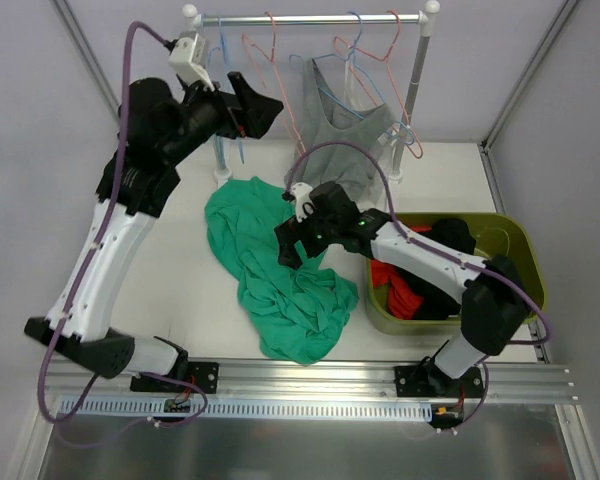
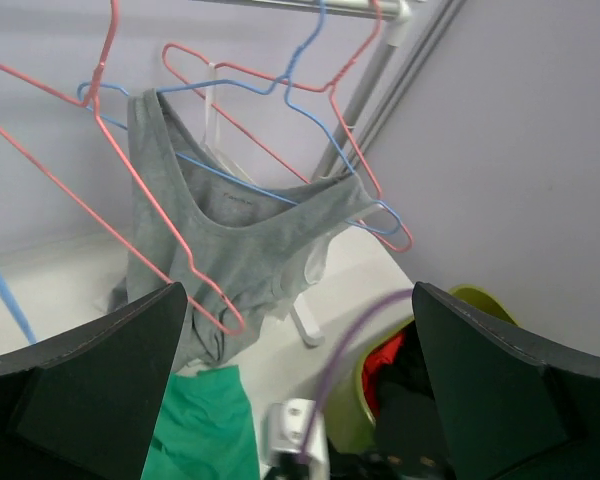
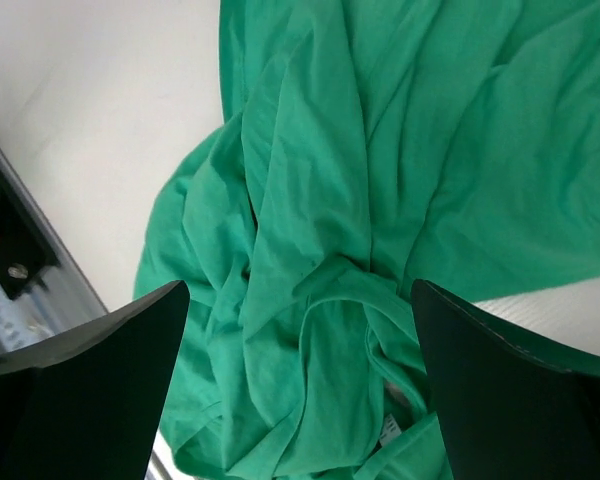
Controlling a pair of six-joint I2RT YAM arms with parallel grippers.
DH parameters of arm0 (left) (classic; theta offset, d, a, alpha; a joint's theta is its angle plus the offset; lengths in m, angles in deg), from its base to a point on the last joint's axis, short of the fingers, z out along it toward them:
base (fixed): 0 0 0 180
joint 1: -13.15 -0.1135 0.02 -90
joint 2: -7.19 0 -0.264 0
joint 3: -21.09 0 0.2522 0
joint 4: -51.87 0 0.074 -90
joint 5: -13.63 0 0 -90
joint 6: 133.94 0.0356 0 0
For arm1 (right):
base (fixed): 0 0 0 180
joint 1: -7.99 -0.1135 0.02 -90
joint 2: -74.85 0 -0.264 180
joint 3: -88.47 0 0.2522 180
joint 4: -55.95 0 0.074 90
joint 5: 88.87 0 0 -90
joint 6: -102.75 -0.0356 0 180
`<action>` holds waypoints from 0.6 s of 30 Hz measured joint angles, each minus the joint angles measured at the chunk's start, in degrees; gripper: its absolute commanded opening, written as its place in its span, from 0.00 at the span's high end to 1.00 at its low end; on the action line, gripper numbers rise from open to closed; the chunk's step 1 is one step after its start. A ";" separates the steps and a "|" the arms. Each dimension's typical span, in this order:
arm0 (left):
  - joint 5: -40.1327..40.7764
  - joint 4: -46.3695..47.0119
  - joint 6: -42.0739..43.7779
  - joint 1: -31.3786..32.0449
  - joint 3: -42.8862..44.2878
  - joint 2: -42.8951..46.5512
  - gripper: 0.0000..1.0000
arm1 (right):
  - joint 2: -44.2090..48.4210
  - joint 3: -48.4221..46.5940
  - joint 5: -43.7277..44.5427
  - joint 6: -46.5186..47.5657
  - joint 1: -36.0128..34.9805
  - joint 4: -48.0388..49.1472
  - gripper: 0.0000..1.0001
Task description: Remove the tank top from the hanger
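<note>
A grey tank top (image 1: 348, 138) hangs on a blue wire hanger (image 1: 332, 98) on the rack's rail (image 1: 310, 18). In the left wrist view the tank top (image 2: 235, 235) hangs from the blue hanger (image 2: 242, 88), with pink hangers in front of and beside it. My left gripper (image 1: 260, 98) is raised to the left of the tank top, apart from it, open and empty (image 2: 300, 400). My right gripper (image 1: 298, 250) is low over a green garment (image 1: 275, 275), open and empty (image 3: 300, 400). That garment (image 3: 360, 200) lies crumpled on the table.
Several empty pink and blue hangers (image 1: 265, 50) hang on the rail. An olive-green bin (image 1: 508, 232) with red and black clothes stands at the right, beside the right arm. The rack's right post (image 1: 415, 85) stands behind the bin.
</note>
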 measured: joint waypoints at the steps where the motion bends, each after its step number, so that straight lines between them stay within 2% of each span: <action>1: 0.83 0.55 0.63 1.01 -1.81 2.69 0.01 | -1.90 -1.51 1.20 1.36 -1.27 -0.66 0.01; 7: 8.96 1.11 2.49 2.58 -19.39 25.62 0.01 | -16.98 -11.89 9.75 7.10 -6.23 -3.85 0.01; 14: 19.06 -1.33 2.84 2.58 -40.81 51.10 0.01 | -30.75 -18.36 14.38 4.13 -6.49 -5.92 0.01; 15: 19.93 -2.60 2.84 2.58 -42.71 53.13 0.01 | -30.97 -19.19 14.58 3.34 -6.67 -6.25 0.06; 17: 22.23 -5.81 2.86 2.58 -46.77 57.59 0.01 | -31.06 -19.43 15.26 2.60 -7.10 -6.62 0.27; 18: 22.99 -7.72 2.89 2.58 -48.37 59.43 0.01 | -31.21 -19.30 15.52 2.51 -7.30 -6.84 0.60</action>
